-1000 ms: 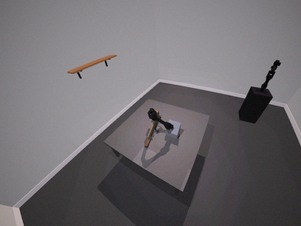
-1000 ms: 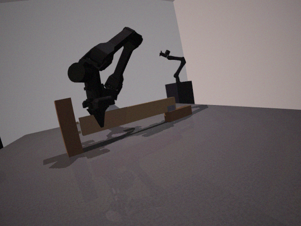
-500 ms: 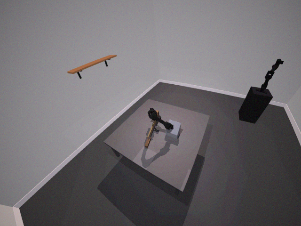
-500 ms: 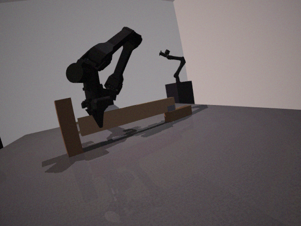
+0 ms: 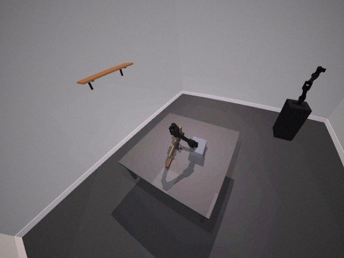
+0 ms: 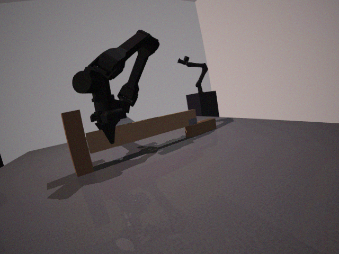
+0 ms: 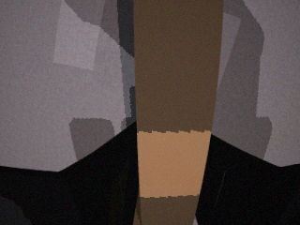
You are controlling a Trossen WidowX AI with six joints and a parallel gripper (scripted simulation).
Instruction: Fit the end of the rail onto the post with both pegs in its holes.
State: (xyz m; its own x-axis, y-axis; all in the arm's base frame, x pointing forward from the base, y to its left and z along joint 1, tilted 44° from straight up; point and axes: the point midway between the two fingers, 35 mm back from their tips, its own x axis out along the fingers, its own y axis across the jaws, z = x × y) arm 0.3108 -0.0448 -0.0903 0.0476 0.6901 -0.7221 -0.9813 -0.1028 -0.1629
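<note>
The wooden rail (image 5: 173, 148) (image 6: 153, 127) (image 7: 178, 70) is held above the table, looking roughly level. My gripper (image 6: 110, 137) (image 7: 160, 128) is shut on it near its near end, one finger on each side. In the exterior view the near end stands right beside the upright post (image 6: 77, 144) (image 5: 180, 128), with at most a sliver between them; whether they touch is unclear. The pegs are almost wholly hidden, so their depth in the holes cannot be seen. The far end is at the grey bracket (image 6: 192, 120) on the low footboard block (image 6: 202, 127) (image 5: 167, 163).
The arm's base stands on a pale block (image 5: 200, 150) beside the rail on the table (image 5: 194, 183) (image 6: 205, 197). Another arm on a black pedestal (image 5: 291, 119) (image 6: 204, 103) stands beyond the table. A wooden shelf (image 5: 105, 72) hangs on the wall.
</note>
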